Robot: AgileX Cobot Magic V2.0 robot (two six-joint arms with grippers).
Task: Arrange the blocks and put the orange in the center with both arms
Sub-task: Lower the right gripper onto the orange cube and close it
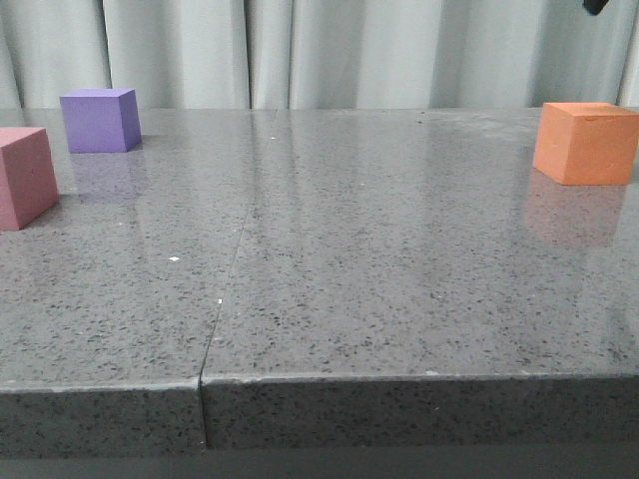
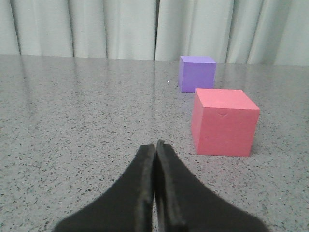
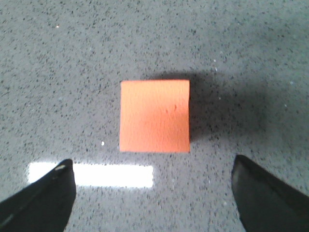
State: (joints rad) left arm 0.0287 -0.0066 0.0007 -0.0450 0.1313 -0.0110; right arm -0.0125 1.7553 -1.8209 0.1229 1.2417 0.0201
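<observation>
The orange cube (image 1: 587, 143) sits on the far right of the gray speckled table (image 1: 329, 289). The pink cube (image 1: 25, 177) and the purple cube (image 1: 100, 120) sit close together on the far left. A pale curtain (image 1: 329, 50) hangs behind. The right wrist view shows the right gripper (image 3: 152, 186), spread wide above the orange cube, holding nothing. Only the left wrist view shows the left gripper (image 2: 155, 147), pressed closed and empty, near the pink cube.
</observation>
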